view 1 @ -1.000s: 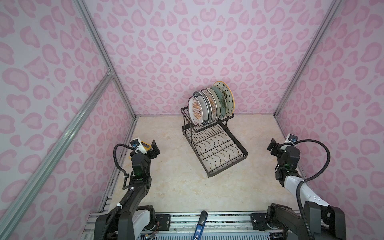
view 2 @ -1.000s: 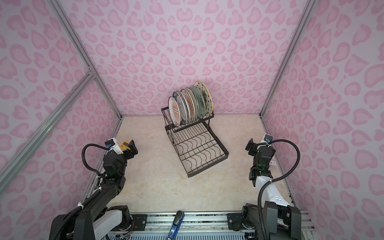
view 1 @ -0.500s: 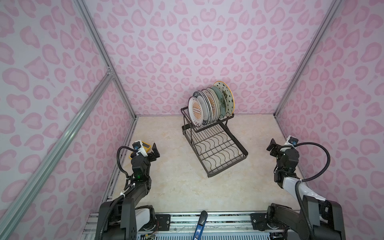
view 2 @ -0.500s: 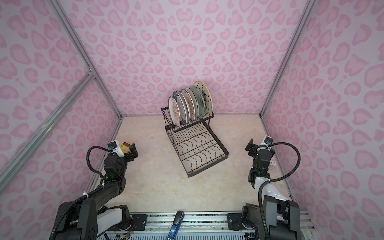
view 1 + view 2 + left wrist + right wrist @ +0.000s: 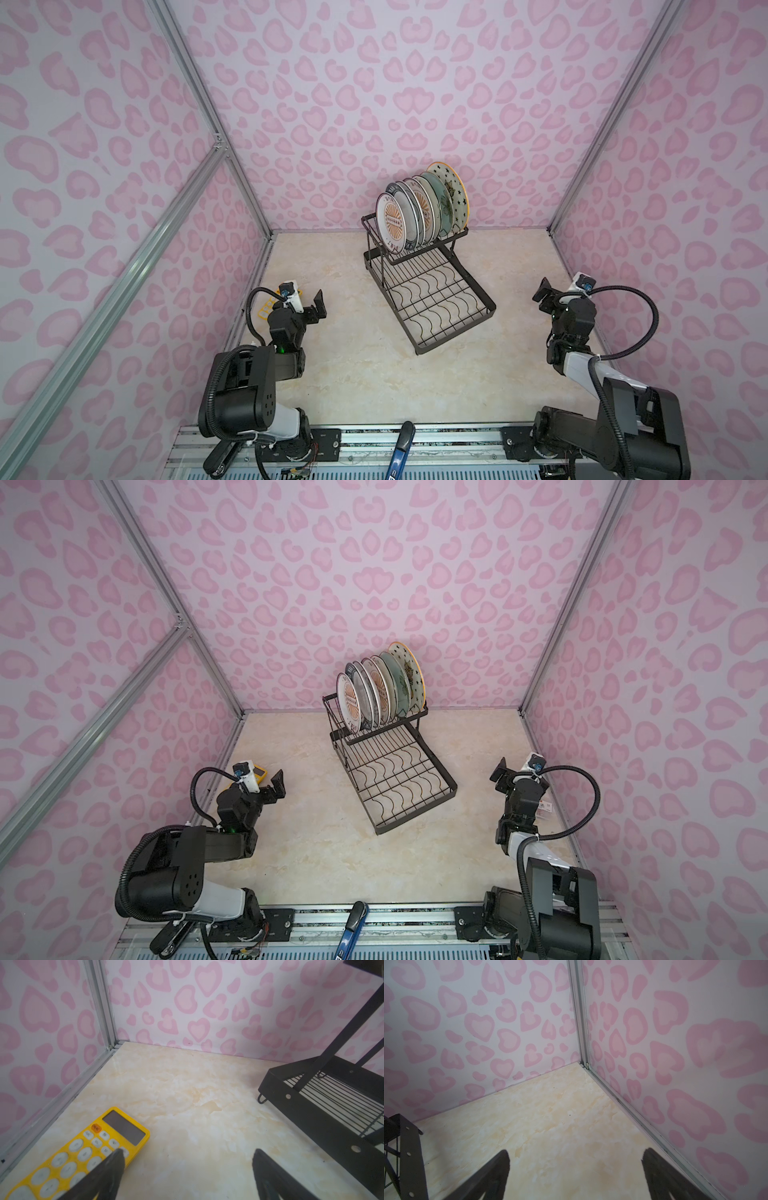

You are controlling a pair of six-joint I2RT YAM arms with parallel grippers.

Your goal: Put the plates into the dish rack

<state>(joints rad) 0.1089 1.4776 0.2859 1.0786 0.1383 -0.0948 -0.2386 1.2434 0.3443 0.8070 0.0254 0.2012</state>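
Jaws of the left gripper (image 5: 188, 1153) and right gripper (image 5: 576, 1152) hang released and empty. The plates (image 5: 419, 216) stand on edge in the raised tier of the dish rack (image 5: 456, 331), near the back edge of the table (image 5: 353, 374). Loading looks done, so the retreat should stay clear of the rack; since the earlier frame both arms have folded toward the front edge, and the plates are unmoved.

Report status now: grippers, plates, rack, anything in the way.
Left gripper open, empty; right gripper open, empty. Round ceramic plates standing in black wire dish rack, raised basket. Yellow push-button calculator beside left gripper, apart from rack.
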